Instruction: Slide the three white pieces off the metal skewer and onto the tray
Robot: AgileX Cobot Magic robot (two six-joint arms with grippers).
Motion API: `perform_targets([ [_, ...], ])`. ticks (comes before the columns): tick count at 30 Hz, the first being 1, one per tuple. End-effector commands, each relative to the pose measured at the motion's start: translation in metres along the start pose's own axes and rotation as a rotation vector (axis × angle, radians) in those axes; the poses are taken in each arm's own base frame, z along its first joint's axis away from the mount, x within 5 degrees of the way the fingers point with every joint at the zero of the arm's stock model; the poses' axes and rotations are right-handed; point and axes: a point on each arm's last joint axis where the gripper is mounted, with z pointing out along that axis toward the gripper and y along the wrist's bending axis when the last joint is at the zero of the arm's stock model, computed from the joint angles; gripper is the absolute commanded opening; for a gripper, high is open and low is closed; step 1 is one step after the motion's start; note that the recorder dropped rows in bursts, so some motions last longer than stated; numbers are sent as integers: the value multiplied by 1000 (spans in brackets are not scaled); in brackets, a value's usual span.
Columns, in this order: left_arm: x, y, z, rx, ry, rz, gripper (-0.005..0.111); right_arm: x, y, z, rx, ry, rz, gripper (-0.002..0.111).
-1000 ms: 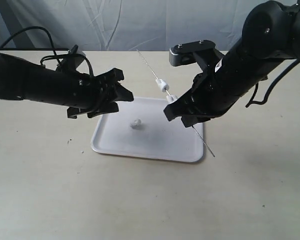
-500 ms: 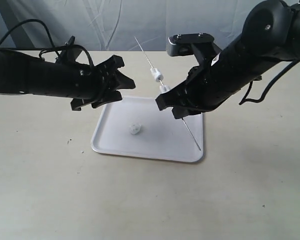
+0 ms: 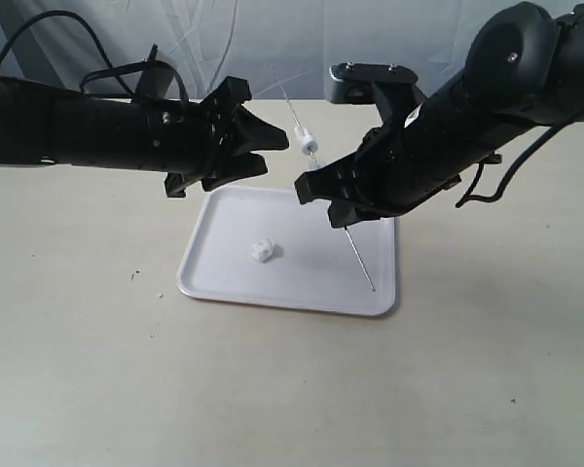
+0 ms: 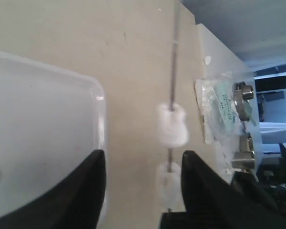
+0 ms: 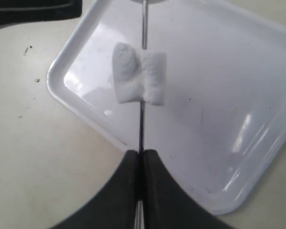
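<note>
**Desk:** First item, starting from the left?

**Operator:** Left gripper (image 3: 273, 151). Matte black, above the tray's (image 3: 206, 288) far left corner. I log the jaws as spread: in the left wrist view its two dark fingers (image 4: 88, 191) stand wide apart, clasping nothing.

**Desk:** Next?

**Operator:** Loose piece (image 3: 263, 251). White, soft, a lumpy cube, lying on the tray's floor left of its middle. The tray is glossy white plastic, flat, with rounded corners and a low rim.

**Desk:** And the other two?

**Operator:** Upper piece (image 3: 307, 144) and lower piece (image 3: 314, 167). Same soft white stuff, threaded one after the other on the metal skewer (image 3: 360, 261), above the tray's far edge. The skewer is a thin, straight grey rod. Its long axis slopes from high beyond the tray's far edge down to a tip over the tray's near right corner.

**Desk:** What holds the skewer?

**Operator:** Right gripper (image 3: 339, 216). It is clamped on the rod above the tray's right half, on the tray side of both pieces. My right wrist view shows its fingers pinched flat on the metal.

**Desk:** What does the next move turn on?

**Operator:** The upper piece lies just right of the left fingertips, and I judge them apart. That arm is nearer and free. The right gripper blocks the low end, so I reckon the pull must run along the axis toward the high end.
</note>
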Motion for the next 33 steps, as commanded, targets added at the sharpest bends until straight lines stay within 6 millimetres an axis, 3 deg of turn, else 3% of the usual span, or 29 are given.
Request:
perform_targets([
  [1,-1,-9,-1,31,-4,27,42,2,-4,11,9,43,25,-1],
  [9,-4,-6,-1,-10,-34,51,39,3,-7,17,21,49,-31,-1],
  [19,-13,-2,-6,-43,-73,142,39,-13,-6,13,34,-121,-157,-1],
  [27,-34,-22,-9,15,-120,195,39,-17,-7,15,37,-165,-128,-1],
  [33,-37,-26,-9,17,-133,206,39,-17,-4,16,-4,-164,-119,-1],
])
